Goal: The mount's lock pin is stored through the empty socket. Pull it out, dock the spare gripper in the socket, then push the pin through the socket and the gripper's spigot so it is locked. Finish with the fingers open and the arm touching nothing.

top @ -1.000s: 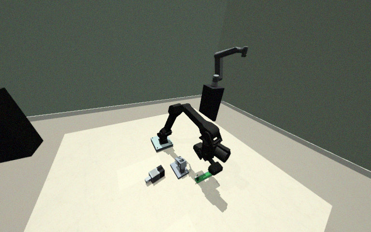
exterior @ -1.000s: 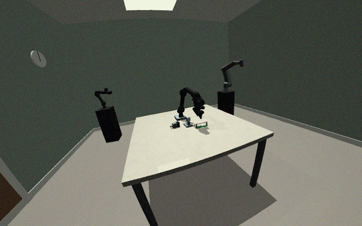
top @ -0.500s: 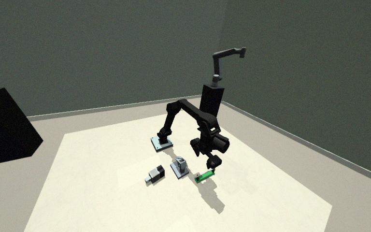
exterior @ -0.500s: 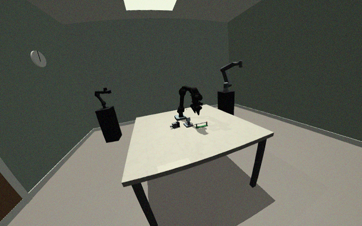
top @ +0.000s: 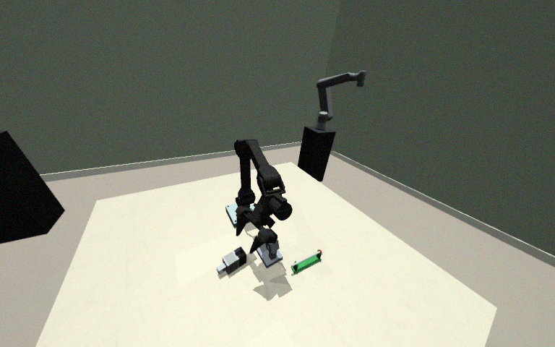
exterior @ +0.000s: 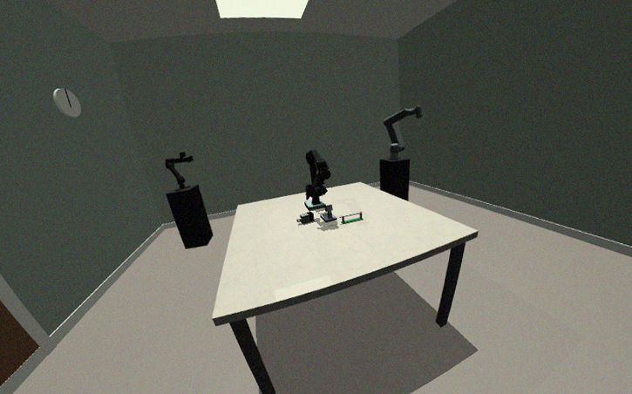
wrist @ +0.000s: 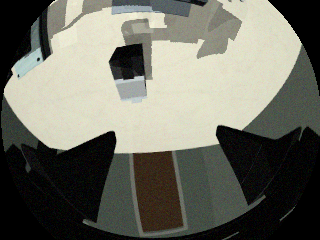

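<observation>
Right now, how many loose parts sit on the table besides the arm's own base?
3: the spare gripper at left, the socket mount under the open gripper, and the green pin tray at right.
</observation>
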`<act>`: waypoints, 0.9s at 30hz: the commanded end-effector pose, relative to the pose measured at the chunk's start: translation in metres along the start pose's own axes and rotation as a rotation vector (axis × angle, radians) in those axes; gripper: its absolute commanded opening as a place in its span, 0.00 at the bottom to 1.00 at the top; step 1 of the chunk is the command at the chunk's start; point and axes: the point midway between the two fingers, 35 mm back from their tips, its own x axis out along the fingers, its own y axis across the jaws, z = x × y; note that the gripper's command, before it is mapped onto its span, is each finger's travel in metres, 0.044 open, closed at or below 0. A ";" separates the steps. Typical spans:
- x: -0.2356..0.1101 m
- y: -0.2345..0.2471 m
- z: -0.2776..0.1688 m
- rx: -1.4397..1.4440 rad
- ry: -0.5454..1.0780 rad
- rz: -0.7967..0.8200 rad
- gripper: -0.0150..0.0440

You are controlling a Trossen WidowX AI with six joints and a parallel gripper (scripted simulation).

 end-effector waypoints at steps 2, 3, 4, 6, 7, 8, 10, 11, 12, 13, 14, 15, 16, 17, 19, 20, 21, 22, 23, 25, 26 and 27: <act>0.014 0.040 -0.017 -0.050 0.154 0.053 1.00; 0.014 0.040 -0.017 -0.050 0.154 0.053 1.00; 0.014 0.040 -0.017 -0.050 0.154 0.053 1.00; 0.014 0.040 -0.017 -0.050 0.154 0.053 1.00; 0.015 0.039 -0.016 -0.050 0.154 0.053 1.00; 0.017 0.039 -0.015 -0.050 0.154 0.053 1.00; 0.023 0.039 -0.011 -0.050 0.154 0.053 1.00; 0.026 0.039 -0.008 -0.050 0.153 0.053 1.00; 0.031 0.039 -0.005 -0.050 0.153 0.053 1.00; 0.036 0.039 -0.002 -0.050 0.153 0.053 1.00; 0.041 0.039 0.002 -0.050 0.153 0.053 1.00; 0.045 0.040 0.005 -0.050 0.153 0.053 1.00; 0.050 0.040 0.009 -0.050 0.153 0.053 1.00; 0.055 0.041 0.012 -0.050 0.152 0.053 1.00; 0.064 0.043 0.020 -0.050 0.152 0.053 1.00; 0.068 0.044 0.022 -0.050 0.152 0.053 1.00; 0.070 0.044 0.024 -0.050 0.152 0.053 1.00; 0.070 0.044 0.024 -0.050 0.152 0.053 1.00; 0.071 0.044 0.025 -0.050 0.152 0.053 1.00; 0.073 0.044 0.026 -0.050 0.152 0.053 1.00; 0.074 0.044 0.026 -0.050 0.152 0.053 1.00; 0.075 0.044 0.027 -0.050 0.152 0.053 1.00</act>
